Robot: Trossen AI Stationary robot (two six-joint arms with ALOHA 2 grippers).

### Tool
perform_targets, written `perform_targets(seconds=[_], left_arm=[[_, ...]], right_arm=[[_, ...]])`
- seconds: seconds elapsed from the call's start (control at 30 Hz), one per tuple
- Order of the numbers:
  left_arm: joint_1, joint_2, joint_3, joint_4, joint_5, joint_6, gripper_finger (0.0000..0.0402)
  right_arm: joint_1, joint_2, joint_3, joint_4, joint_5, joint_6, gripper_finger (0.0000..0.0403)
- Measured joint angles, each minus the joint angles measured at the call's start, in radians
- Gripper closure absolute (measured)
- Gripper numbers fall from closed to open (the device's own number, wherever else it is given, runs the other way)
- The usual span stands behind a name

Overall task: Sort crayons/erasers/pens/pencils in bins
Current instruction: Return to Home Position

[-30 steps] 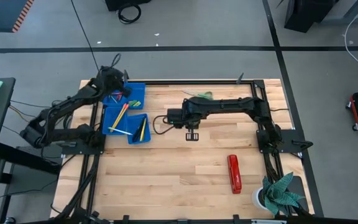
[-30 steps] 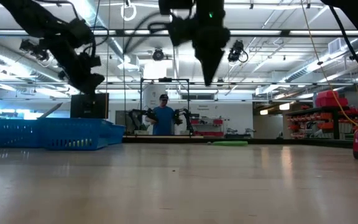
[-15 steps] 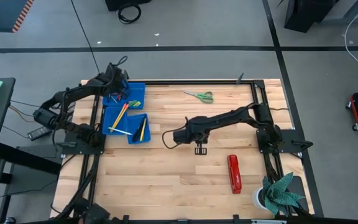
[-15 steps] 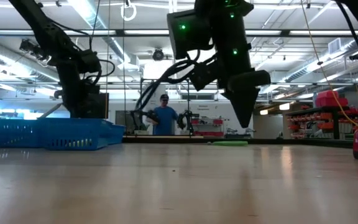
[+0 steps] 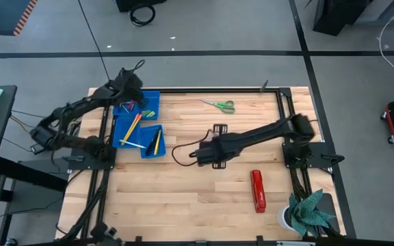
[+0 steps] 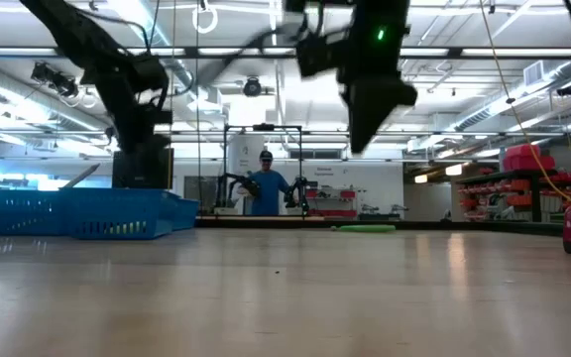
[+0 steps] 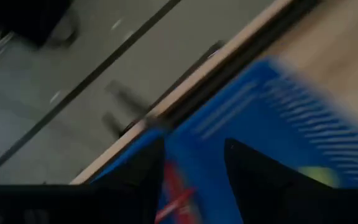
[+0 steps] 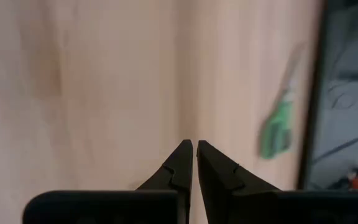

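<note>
**High view.** The bright-blue rectangular plastic bins (image 5: 148, 100) are grouped at the far left corner of the wooden tabletop (image 5: 183, 198). Long thin yellow and orange pencils (image 5: 131, 130) lie in the bin along the left edge. Short green erasers lie in a bin by the far edge. The left hand (image 5: 132, 92) hangs over the far bins. The right hand (image 5: 219, 128) is above the tabletop's middle, well apart from the bins. Green-handled scissors (image 5: 217, 104) lie near the far edge. A long red stapler (image 5: 257, 191) lies toward the near right corner.

**Low view.** The left hand is above the bins and the right hand is raised well off the tabletop. A person in a blue top (image 6: 263, 188) stands in the room beyond.

**Left wrist view.** This view is blurred. The left hand's fingers (image 7: 138, 180) stand apart with nothing between them, over a blue bin. A red stick-shaped item (image 7: 174, 193) lies in that bin; its kind cannot be told.

**Right wrist view.** The right hand's fingers (image 8: 182, 162) are pressed together and hold nothing. They are over bare wood, with the scissors off to the right near the tabletop's edge.
</note>
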Motion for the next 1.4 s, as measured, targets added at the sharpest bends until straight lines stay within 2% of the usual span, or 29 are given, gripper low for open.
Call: perform_targets(seconds=[0.13,0.23,0.37,0.5,0.63,0.8,0.97,1.2,1.4], left_arm=[[-0.089,-0.118,-0.001,-0.002,0.158,0.006,0.0244],[-0.158,-0.216,-0.025,0.033,0.302,0.005,0.0275],[-0.236,-0.318,-0.122,0.251,0.491,-0.031,0.0328],[-0.309,-0.341,-0.271,0.554,0.633,-0.102,0.0381],[-0.348,-0.341,-0.389,0.789,0.646,-0.198,0.0391],[-0.356,-0.415,-0.535,0.857,0.646,-0.238,0.0386],[-0.354,-0.586,-0.673,0.929,0.619,-0.279,0.0391],[-0.377,-0.813,-0.756,0.798,0.619,-0.337,0.0395],[-0.445,-0.916,-0.756,0.625,0.615,-0.334,0.0392]], right_arm=[[0.003,-0.174,-0.108,0.107,0.074,0.015,0.0372],[-0.006,-0.346,-0.28,0.288,0.093,0.025,0.0372],[-0.024,-0.569,-0.571,0.551,0.085,0.043,0.0372],[-0.038,-0.757,-0.82,0.741,0.102,0.084,0.0372],[-0.044,-0.919,-1.037,0.94,0.134,0.087,0.0372],[-0.043,-1.1,-1.233,1.118,0.142,0.087,0.0372],[-0.042,-1.271,-1.345,1.192,0.141,0.083,0.0372],[-0.012,-1.462,-1.434,1.2,0.125,0.05,0.0372],[0.004,-1.55,-1.541,1.249,0.127,0.023,0.0372]])
